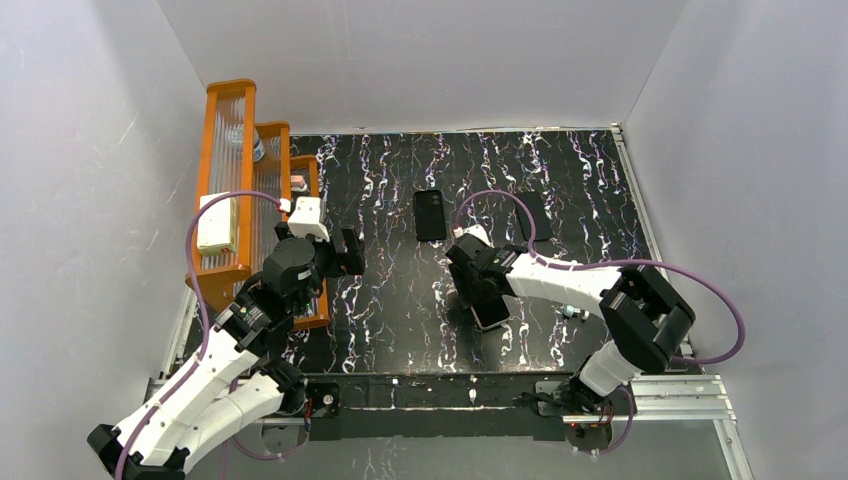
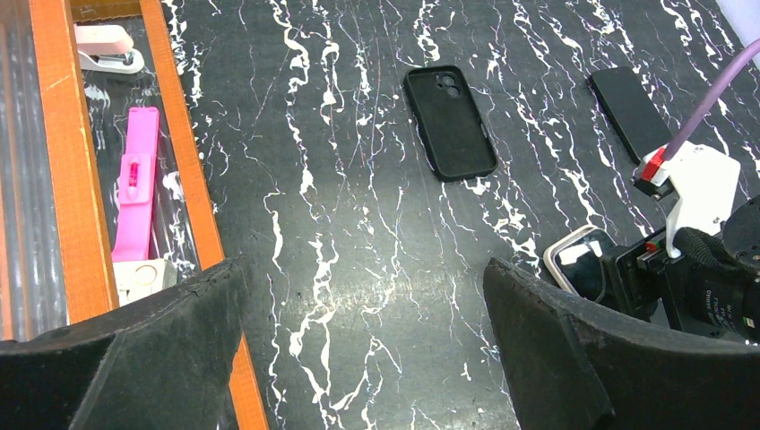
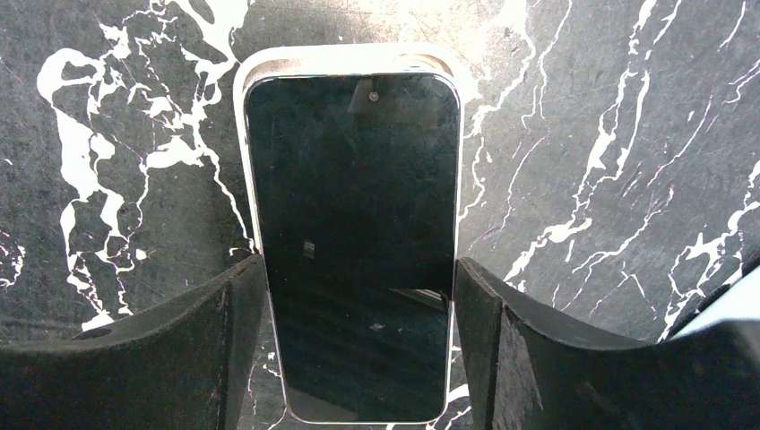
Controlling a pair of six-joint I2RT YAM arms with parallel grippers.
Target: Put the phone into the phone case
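The phone (image 3: pixel 354 233), with a glossy black screen, lies face up, and its own pale rim shows all round the screen. My right gripper (image 3: pixel 358 313) straddles the phone's near half, with both pads against the phone's long sides. In the top view this gripper (image 1: pixel 478 290) is at the table's middle, with the phone's end (image 1: pixel 491 316) showing below it. The left wrist view shows the phone's rim (image 2: pixel 557 253) at its right. My left gripper (image 2: pixel 367 349) is wide open and empty above the table, beside the orange rack.
The matte black phone case with a corner camera cutout (image 1: pixel 430 215) lies at the back centre. A plain black slab (image 1: pixel 533 215) lies to its right. An orange rack (image 1: pixel 230 180) stands along the left side, holding a pink tool (image 2: pixel 134 193) and a stapler (image 2: pixel 107 49).
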